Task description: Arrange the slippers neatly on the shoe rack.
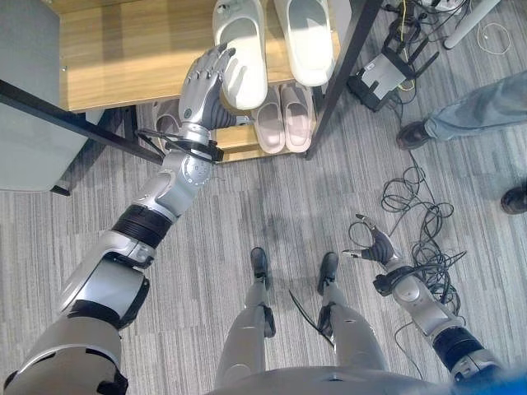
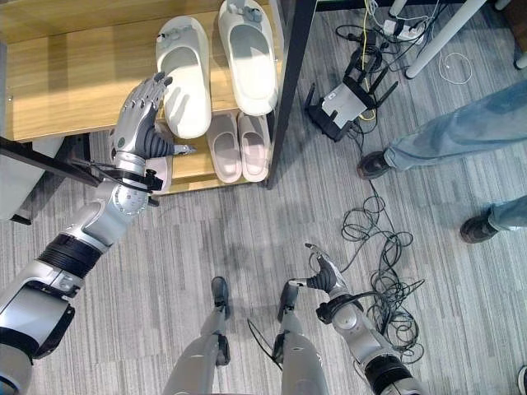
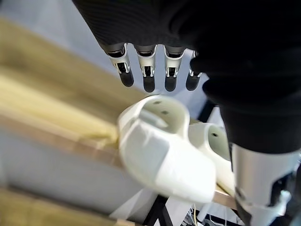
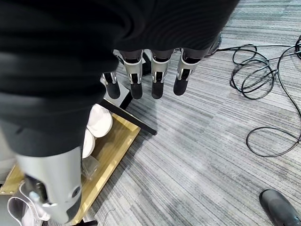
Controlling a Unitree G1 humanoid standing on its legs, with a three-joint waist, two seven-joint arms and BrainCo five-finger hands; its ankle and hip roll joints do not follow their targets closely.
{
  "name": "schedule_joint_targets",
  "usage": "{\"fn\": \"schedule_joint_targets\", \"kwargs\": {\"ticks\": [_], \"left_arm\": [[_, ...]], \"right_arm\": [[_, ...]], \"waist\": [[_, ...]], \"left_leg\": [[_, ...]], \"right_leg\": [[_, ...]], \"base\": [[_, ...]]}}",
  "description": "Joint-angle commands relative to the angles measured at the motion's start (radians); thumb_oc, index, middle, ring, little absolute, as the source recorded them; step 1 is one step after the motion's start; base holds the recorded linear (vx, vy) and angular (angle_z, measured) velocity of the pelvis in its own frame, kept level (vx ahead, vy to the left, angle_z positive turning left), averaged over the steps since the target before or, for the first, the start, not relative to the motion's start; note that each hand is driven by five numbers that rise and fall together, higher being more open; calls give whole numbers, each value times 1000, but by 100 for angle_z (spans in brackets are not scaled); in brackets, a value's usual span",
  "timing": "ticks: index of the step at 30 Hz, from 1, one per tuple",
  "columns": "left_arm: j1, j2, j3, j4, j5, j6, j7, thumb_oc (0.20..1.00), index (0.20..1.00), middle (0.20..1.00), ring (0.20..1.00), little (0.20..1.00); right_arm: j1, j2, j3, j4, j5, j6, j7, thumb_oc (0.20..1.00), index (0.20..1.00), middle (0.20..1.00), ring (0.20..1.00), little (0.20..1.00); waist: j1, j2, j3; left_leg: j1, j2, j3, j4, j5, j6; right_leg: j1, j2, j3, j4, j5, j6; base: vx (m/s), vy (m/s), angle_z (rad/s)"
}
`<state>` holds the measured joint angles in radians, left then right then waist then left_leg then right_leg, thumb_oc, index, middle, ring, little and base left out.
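Two white slippers (image 1: pixel 241 49) (image 1: pixel 305 37) lie side by side on the wooden top shelf of the shoe rack (image 1: pixel 123 49), toes pointing away. My left hand (image 1: pixel 206 82) is open with straight fingers, close over the left side and heel of the left white slipper (image 3: pixel 164 150); I cannot tell if they touch. A pinkish pair (image 1: pixel 282 117) sits on the lower shelf, with another pale slipper (image 2: pixel 160 169) partly hidden under my left wrist. My right hand (image 1: pixel 375 247) hangs open and holds nothing, low over the carpet, far from the rack.
The rack's black post (image 1: pixel 342 74) marks its right end. A black router (image 1: pixel 383 74) and loose cables (image 1: pixel 420 214) lie on the carpet to the right. A person's legs and shoes (image 1: pixel 469 115) stand at the right. A grey cabinet (image 1: pixel 25 99) stands at the left.
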<state>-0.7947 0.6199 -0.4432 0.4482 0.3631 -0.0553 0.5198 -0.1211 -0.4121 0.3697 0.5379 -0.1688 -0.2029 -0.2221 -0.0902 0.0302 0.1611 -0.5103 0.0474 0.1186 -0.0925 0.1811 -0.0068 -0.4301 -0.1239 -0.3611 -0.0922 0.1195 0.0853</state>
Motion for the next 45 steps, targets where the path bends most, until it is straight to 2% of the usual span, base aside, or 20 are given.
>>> {"fn": "schedule_joint_targets", "kwargs": {"ticks": [1, 8, 12, 23, 35, 40, 45], "left_arm": [[-45, -26, 74, 61, -64, -34, 26, 1000, 1000, 1000, 1000, 1000], [-71, -104, 73, 56, -248, -105, 8, 1000, 1000, 1000, 1000, 1000], [-86, -112, 62, 46, -290, -126, -8, 1000, 1000, 1000, 1000, 1000], [-140, -90, 54, 87, -316, -124, 0, 1000, 1000, 1000, 1000, 1000], [-217, -142, 30, 133, -372, -127, 8, 1000, 1000, 1000, 1000, 1000], [-195, -155, 41, 149, -386, -125, 11, 1000, 1000, 1000, 1000, 1000], [-186, -71, 29, 100, -276, -104, 40, 1000, 1000, 1000, 1000, 1000]], "right_arm": [[3, -27, 6, -36, -4, -19, -16, 1000, 1000, 1000, 1000, 1000], [-2, -23, 10, -15, 17, -18, -22, 1000, 1000, 1000, 1000, 1000], [-3, -25, 17, -9, 16, -22, -20, 1000, 1000, 1000, 1000, 1000], [-2, -28, 32, 0, 3, -28, -19, 1000, 1000, 1000, 1000, 1000], [-4, -24, 44, 7, 3, -32, -27, 1000, 1000, 1000, 1000, 1000], [-10, -22, 47, 13, 6, -28, -31, 1000, 1000, 1000, 1000, 1000], [8, -21, 35, 20, 7, -33, -39, 1000, 1000, 1000, 1000, 1000]], "waist": [[5, -29, -41], [-12, -31, -50], [-15, -30, -52], [-19, -26, -61], [-40, -31, -64], [-40, -29, -63], [-31, -29, -64]], "left_leg": [[7, -22, -4, 5, -107, -48], [-7, -24, -7, 5, -108, -48], [-14, -27, -6, 5, -109, -47], [-31, -26, -6, 5, -108, -45], [-42, -23, -6, 5, -108, -45], [-41, -24, -7, 5, -109, -41], [-37, -26, -18, 5, -113, -39]], "right_leg": [[6, -45, -17, 5, 1, 98], [-9, -48, -21, 5, 3, 100], [-17, -52, -22, 5, 5, 103], [-38, -52, -20, 5, 7, 104], [-56, -51, -16, 5, 11, 106], [-60, -51, -14, 5, 10, 105], [-53, -52, -8, 5, 7, 104]], "base": [[0, 0, 0], [7, 1, 1], [4, 0, 1], [0, 0, 0], [0, 0, 0], [0, 0, 0], [7, 0, 0]]}}
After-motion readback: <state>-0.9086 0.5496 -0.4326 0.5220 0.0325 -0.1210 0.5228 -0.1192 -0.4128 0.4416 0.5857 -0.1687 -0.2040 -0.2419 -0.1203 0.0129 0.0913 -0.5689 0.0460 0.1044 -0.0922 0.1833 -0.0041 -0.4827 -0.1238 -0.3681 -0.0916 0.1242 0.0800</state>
